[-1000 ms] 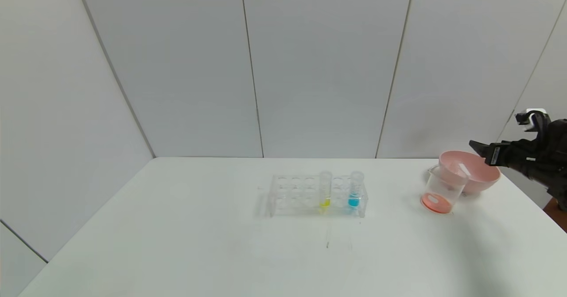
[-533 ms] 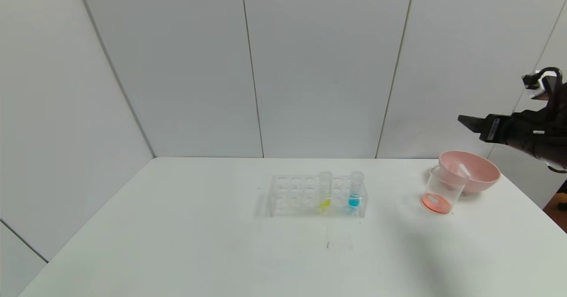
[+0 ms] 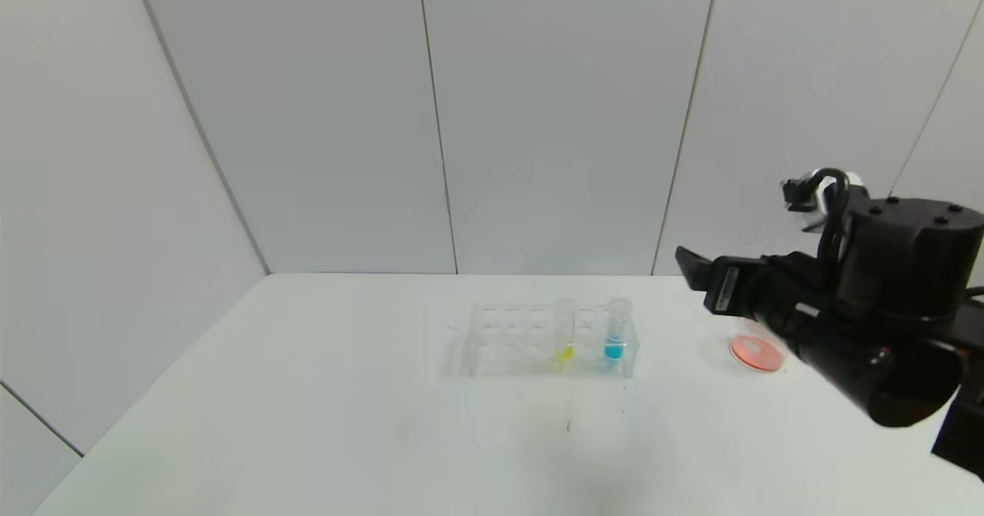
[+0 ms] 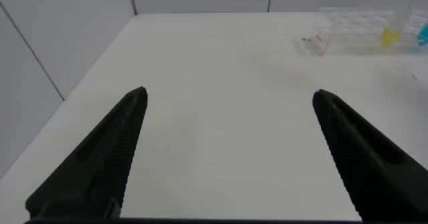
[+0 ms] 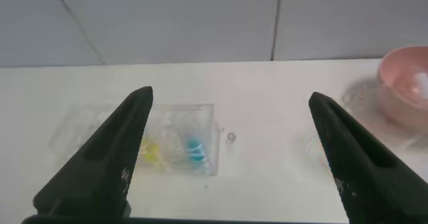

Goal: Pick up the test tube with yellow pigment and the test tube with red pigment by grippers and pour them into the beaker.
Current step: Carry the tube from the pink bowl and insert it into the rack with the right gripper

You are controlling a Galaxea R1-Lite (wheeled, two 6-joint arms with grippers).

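2 spread, empty fingers of the right gripper (image 5: 227, 157) frame the test tube with yellow pigment (image 5: 150, 150), well apart.

Right arm raised over the right side of the worktop (image 3: 307, 393); left arm held low at the left.

The right gripper (image 3: 696, 270) is carried in the air, pointed toward the robot's left, and its two fingers (image 5: 114, 164) are seen spread wide apart with nothing between them. The left gripper (image 4: 231, 150) is seen only from its own wrist, above the worktop's left part, its fingers (image 4: 107, 164) likewise spread wide and nothing gripped.
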